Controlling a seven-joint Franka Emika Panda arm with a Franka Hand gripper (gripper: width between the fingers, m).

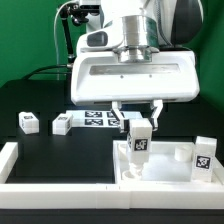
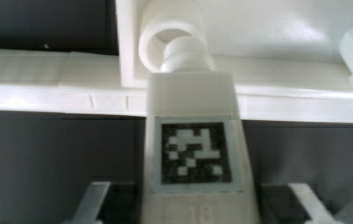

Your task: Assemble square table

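Holding one leg (image 1: 140, 135) upright in the hand (image 1: 139, 124), closed on its sides, over a corner socket (image 2: 176, 45) of the square top (image 1: 160, 170) at 5 o'clock on the table (image 1: 40, 100). One leg (image 1: 203, 155) stands at the top's 3 o'clock corner; two (image 1: 27, 122) (image 1: 62, 125) lie loose at 9 o'clock. Four legs total, none confirmed seated.

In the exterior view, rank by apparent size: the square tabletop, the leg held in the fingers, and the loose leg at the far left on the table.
1. Square tabletop, clearly largest.
2. Held leg.
3. Loose leg.
The legs look similar; the held one is nearer the camera, so their order is unsure.
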